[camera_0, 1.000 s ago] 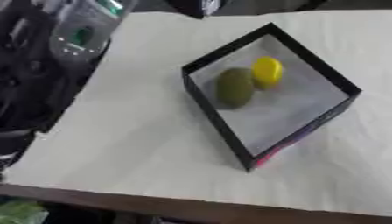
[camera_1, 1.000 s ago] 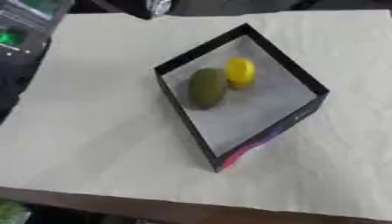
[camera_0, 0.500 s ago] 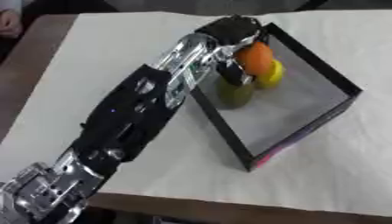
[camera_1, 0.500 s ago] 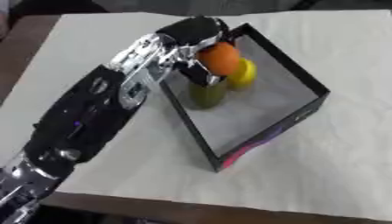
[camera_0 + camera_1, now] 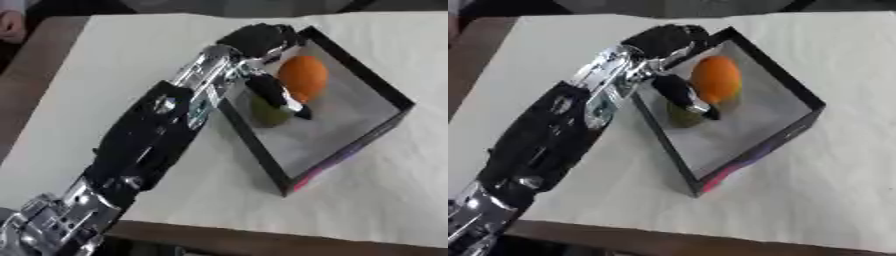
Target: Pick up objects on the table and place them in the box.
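Observation:
A black open-topped box (image 5: 360, 73) stands askew on the white table. My left arm comes in from the lower left, and my left hand (image 5: 259, 38) is over the box's near-left corner. The fingers are open beside an orange (image 5: 304, 77) just inside the box, with one dark finger (image 5: 278, 97) lying along its left side. Under that finger a green oval fruit (image 5: 268, 114) lies on the box floor. The yellow thing seen earlier is hidden behind the orange. My right hand shows in neither view.
The white tablecloth (image 5: 122, 55) spreads wide to the left of the box and in front of it. The table's front edge (image 5: 262, 239) runs along the bottom, and the cloth's left edge (image 5: 35, 95) borders a brown wooden surface.
A second ago no arm was over the box. The left arm came in carrying the orange to the box and has now let it go a little deeper inside.

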Robot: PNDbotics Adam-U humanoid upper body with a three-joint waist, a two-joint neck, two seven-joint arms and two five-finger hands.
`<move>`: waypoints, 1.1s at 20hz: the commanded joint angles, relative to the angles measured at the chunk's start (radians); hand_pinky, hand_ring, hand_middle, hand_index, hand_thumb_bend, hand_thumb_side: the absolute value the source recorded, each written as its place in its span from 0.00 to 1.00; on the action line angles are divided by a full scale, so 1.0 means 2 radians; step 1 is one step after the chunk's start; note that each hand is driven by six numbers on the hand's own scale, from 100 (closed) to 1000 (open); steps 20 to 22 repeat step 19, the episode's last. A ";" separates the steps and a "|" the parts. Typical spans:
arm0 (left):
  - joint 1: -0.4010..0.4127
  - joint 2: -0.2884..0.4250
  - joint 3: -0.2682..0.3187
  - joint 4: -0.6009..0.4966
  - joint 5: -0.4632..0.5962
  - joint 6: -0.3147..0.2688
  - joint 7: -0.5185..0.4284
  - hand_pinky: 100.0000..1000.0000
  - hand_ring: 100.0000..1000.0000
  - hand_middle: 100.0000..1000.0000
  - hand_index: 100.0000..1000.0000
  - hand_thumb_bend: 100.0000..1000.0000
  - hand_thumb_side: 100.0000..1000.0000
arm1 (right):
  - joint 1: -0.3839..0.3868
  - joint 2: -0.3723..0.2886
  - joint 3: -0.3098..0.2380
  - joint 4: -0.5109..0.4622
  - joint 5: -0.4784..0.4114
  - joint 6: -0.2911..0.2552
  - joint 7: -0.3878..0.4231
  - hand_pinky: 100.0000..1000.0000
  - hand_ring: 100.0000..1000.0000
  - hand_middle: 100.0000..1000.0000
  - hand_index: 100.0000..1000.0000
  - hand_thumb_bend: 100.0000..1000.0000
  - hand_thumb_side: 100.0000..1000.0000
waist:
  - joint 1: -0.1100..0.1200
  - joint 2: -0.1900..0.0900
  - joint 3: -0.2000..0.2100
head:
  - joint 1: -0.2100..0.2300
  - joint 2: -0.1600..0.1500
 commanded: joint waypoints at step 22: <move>0.186 0.254 0.220 -0.355 0.562 0.106 0.376 0.65 0.71 0.73 0.84 0.49 0.46 | 0.019 -0.016 -0.012 -0.017 0.004 -0.001 -0.011 0.82 0.78 0.74 0.86 0.31 0.17 | -0.025 -0.013 0.022 | -0.032 -0.001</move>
